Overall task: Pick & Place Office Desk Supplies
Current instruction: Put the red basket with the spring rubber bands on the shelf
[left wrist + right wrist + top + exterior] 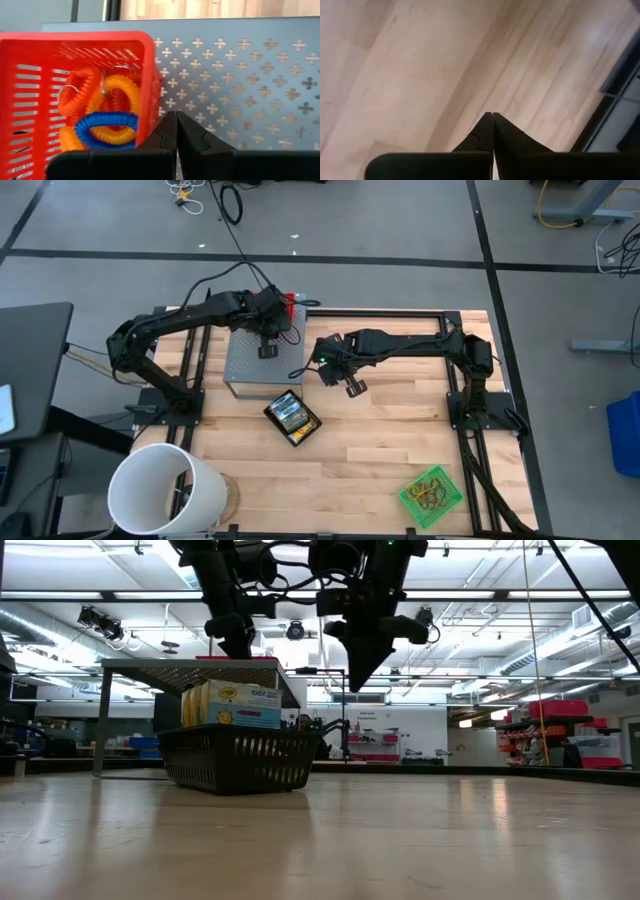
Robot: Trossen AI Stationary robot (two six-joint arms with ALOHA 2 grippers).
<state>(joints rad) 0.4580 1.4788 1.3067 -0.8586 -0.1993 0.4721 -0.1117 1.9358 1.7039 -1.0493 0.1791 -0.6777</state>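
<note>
— Tools first: where are they?
— Left tool [267,351], fingers pressed together and holding nothing, hangs over the grey perforated stand [258,365] at the tabletop's [380,460] eleven o'clock, beside a red basket [75,95] of coiled loops [102,122]. Right tool [354,388], likewise closed and empty, hovers near centre.
— And the supplies?
— Crayon boxes [291,416] sit in a black basket [293,419] at eight o'clock of centre; rubber bands [432,494] fill a green tray [431,496] at five o'clock.

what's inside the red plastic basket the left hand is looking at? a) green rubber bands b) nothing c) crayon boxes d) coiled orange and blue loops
d: the left wrist view shows coiled orange and blue loops lying inside the red slotted plastic basket, which sits on the grey perforated metal shelf.
</note>
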